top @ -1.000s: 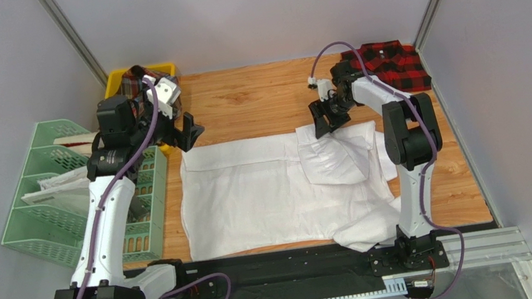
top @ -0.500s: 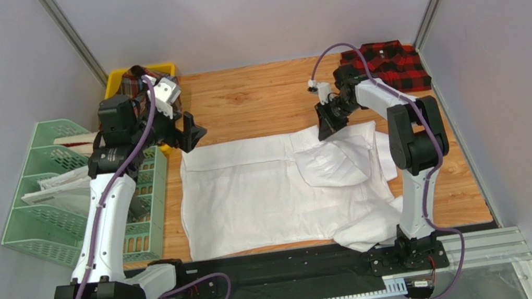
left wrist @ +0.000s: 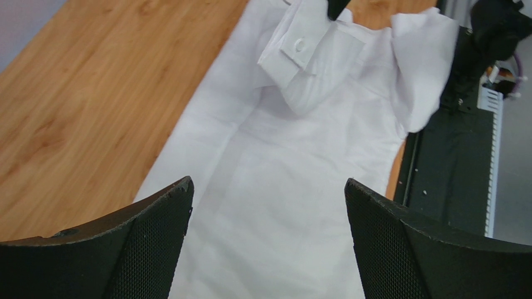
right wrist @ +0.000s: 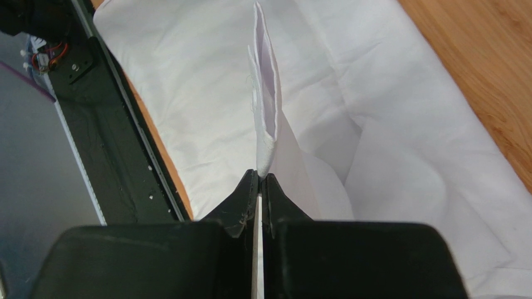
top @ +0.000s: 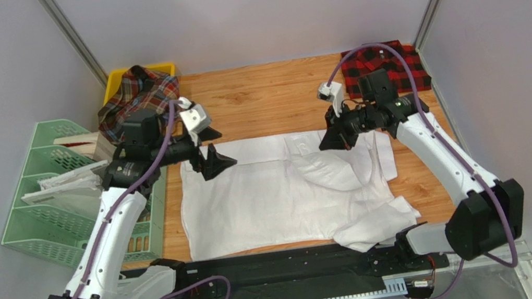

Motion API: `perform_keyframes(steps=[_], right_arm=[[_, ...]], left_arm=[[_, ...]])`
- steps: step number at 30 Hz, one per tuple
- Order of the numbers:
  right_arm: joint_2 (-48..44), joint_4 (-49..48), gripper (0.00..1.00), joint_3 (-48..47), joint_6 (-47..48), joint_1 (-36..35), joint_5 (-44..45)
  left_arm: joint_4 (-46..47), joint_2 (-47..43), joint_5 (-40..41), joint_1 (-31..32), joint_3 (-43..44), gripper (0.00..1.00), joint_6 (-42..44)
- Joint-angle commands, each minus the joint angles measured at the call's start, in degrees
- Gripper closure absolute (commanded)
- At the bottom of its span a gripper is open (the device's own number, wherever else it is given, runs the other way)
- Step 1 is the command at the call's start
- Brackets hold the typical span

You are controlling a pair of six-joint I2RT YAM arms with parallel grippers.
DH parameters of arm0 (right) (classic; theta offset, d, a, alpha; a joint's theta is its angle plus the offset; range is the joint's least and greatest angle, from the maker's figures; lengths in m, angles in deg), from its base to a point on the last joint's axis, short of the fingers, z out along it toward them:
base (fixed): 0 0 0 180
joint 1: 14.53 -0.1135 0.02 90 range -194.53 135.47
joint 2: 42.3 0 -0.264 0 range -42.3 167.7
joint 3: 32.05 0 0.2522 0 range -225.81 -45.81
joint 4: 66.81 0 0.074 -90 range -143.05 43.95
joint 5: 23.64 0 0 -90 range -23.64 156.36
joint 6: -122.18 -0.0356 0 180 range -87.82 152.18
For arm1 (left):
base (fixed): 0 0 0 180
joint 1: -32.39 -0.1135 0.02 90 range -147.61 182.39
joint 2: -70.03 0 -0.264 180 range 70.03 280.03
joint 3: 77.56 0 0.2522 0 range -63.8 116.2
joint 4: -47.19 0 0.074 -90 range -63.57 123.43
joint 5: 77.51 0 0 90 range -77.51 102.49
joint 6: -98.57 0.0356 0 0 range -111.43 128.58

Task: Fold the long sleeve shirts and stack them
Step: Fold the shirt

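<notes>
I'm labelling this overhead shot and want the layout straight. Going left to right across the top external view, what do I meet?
green file racks → tartan shirt → left gripper → right gripper → red-and-black checked shirt. The white shirt spans the middle, so it has no single place.

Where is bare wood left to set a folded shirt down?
Far side, between the tartan shirt and the checked shirt, beyond the white shirt; also a narrower strip right of it. Crowded on the left by the green trays.
</notes>
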Motion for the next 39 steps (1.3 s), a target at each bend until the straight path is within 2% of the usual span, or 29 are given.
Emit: perform_keyframes(steps=[1,2,4,8,13,20,23,26,29,30,31,33,34,38,39], right_arm=[[-9.0,1.0,1.0,4.6,3.2,-3.6,-1.3],[-10.0,2.5,1.0,4.9,3.7,-3.9,-1.1],[-11.5,3.9,1.0,5.2,4.1,-4.2,-1.2],[-14.1,6.2,1.0,6.2,6.6,-4.3,-1.8],[-18.9,6.6,1.0,7.2,8.7,-8.9,0.3],[-19.7,8.4,1.0,6.0,11.2,-11.2,0.1],[-20.3,9.0,1.0,5.3,12.9,-12.0,-0.3],[-21.4,9.0,1.0,4.5,13.8,-13.2,0.9],[-22.5,9.9,1.0,3.5,14.3,-14.3,1.6],[-22.7,9.9,1.0,2.9,13.8,-14.6,1.6],[-23.3,9.7,0.97,2.4,13.4,-14.5,1.6],[-23.6,9.5,0.77,0.4,10.0,-14.3,4.7],[-23.4,9.0,0.57,-0.3,8.2,-13.9,5.7],[-22.4,9.2,0.32,-2.9,4.5,-6.8,5.0],[-21.8,9.1,0.27,-3.1,4.1,-2.7,3.2]], left_arm=[[6.6,-0.8,-0.4,9.1,-3.9,0.03,3.2],[8.1,-0.7,0.6,13.0,-4.8,0.02,3.8],[12.7,0.0,4.8,16.8,-6.5,0.02,3.5],[17.1,6.2,11.2,26.2,-4.8,0.02,1.7],[20.7,10.8,14.1,29.6,-1.2,0.02,1.6],[18.9,14.9,12.9,35.3,1.7,0.05,3.6],[17.9,16.7,13.0,36.7,3.5,0.15,3.5],[16.2,17.4,12.3,37.7,5.3,0.34,3.6],[11.2,16.4,9.7,39.0,8.2,0.86,2.7],[7.7,15.8,7.3,39.4,9.0,1.0,2.4],[6.0,14.0,6.2,40.8,9.5,1.0,2.2],[0.2,11.7,3.9,43.4,10.6,1.0,3.4],[-1.7,9.2,3.4,44.4,10.6,1.0,5.6],[-10.8,4.7,2.8,48.4,8.1,1.0,10.3],[-12.1,4.3,2.8,49.9,7.6,1.0,11.5]])
